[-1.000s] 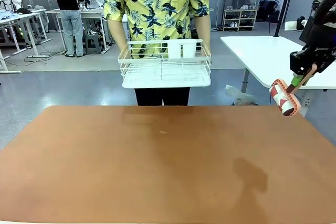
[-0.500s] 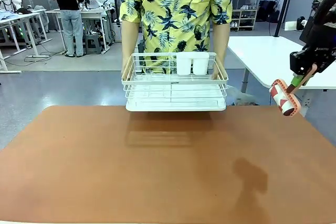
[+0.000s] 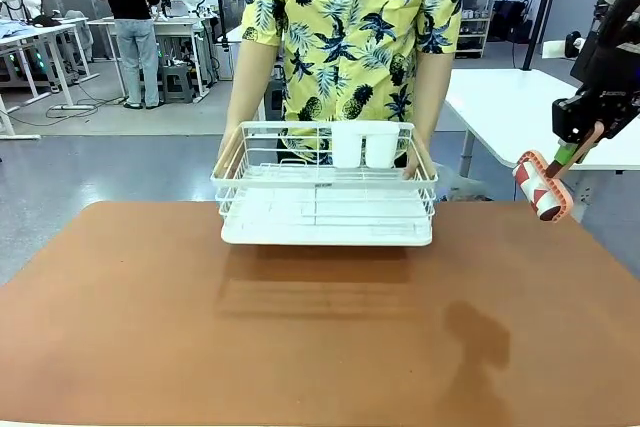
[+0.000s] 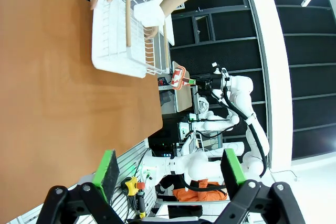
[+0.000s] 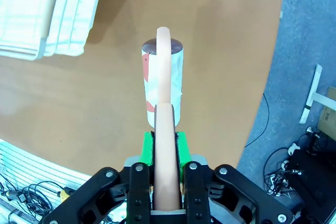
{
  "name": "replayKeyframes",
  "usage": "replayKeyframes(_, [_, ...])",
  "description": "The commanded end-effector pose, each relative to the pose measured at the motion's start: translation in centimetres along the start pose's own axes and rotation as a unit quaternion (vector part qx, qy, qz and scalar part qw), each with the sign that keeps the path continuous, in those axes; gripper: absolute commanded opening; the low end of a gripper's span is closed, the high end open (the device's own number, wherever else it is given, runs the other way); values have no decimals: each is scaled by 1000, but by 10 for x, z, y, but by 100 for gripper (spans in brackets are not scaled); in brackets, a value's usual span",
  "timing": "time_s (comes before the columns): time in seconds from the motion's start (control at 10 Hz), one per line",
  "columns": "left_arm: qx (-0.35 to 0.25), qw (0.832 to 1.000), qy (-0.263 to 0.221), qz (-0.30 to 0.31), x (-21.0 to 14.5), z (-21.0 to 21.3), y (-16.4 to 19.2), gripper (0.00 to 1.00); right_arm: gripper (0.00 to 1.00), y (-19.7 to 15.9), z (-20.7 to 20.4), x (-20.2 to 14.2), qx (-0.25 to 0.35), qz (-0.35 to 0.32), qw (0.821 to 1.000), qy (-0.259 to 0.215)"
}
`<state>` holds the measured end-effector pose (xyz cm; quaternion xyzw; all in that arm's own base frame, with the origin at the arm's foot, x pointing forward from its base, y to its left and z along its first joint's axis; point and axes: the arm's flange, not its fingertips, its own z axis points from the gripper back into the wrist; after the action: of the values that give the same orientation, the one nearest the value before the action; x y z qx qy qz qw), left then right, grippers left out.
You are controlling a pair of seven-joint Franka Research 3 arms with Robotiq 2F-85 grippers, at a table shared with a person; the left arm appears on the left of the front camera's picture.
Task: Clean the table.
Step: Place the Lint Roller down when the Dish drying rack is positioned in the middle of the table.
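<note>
Pincer states first, going from the left of the frame to the right: the left pincer [image 4: 168, 174] stands wide with nothing between its green pads, seen at the bottom of its wrist view hanging off the desk's edge, with the brown surface filling the left half of that picture. The desk [image 3: 150, 327], the thing to be cleaned, spreads across the whole lower half of the front view. Above the middle of its far edge a person's hands [image 3: 228, 152] hold a white wire dish rack [image 3: 325, 197] by its two ends, its tray still clear of the surface judging by the shadow beneath it; two white cups [image 3: 365, 145] sit at its back rail. At the right edge of the front view the right pincer [image 3: 572, 152] is clamped on the pale handle of a lint roller [image 3: 541, 185], raised above the desk's far right corner, roller head tilted down and to the left. By my reading the cleaning has not begun: the roller touches nothing, and all the rolling remains to be done.
</note>
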<state>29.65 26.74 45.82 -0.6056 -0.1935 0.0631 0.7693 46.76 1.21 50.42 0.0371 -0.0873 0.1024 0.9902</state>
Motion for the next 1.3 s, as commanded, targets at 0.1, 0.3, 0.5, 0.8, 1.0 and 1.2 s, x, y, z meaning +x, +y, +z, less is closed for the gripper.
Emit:
replayKeyframes(0.1, [-12,1000,-3,-12,1,3,-1,100,21,1,3,-1,-9,-6,1000,3])
replayKeyframes(0.3, [-12,1000,-3,-12,1,3,-1,100,21,1,3,-1,-9,-6,1000,3])
replayKeyframes(0.5, [-12,1000,-3,-12,1,3,-1,100,21,1,3,-1,-9,-6,1000,3])
replayKeyframes(0.8, [-12,1000,-3,-12,1,3,-1,100,21,1,3,-1,-9,-6,1000,3])
replayKeyframes(1.0, [-12,1000,-3,-12,1,3,-1,100,21,1,3,-1,-9,-6,1000,3])
replayKeyframes(1.2, [-12,1000,-3,-12,1,3,-1,100,21,1,3,-1,-9,-6,1000,3])
